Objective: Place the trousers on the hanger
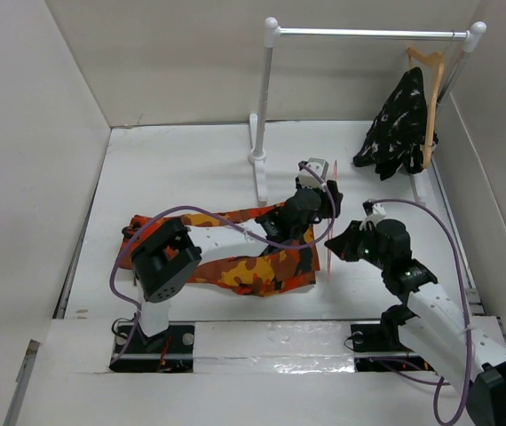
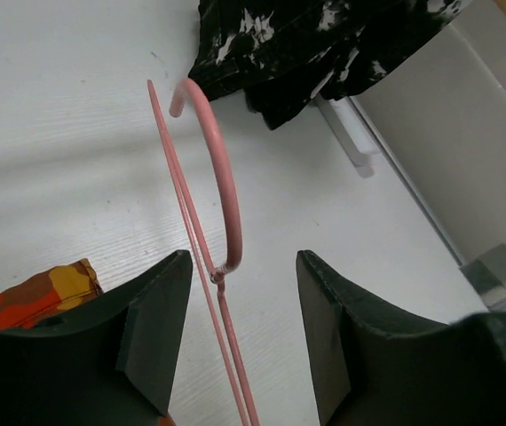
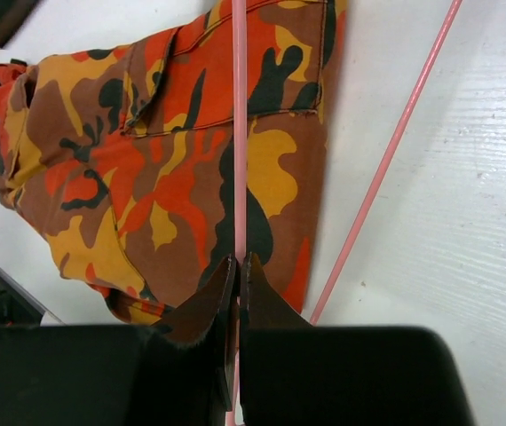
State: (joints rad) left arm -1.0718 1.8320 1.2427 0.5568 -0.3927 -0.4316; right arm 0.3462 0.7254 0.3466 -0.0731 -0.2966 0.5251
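With the right end effector [image 3: 238, 266] pinching one wire of the hanger [image 3: 239, 133], the left end effector [image 2: 241, 262], jaws apart, straddles its neck and could twist it loose.

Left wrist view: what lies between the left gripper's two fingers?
The twisted neck of the hanger, nearer one finger; the jaws stand open. Left wrist view shows it.
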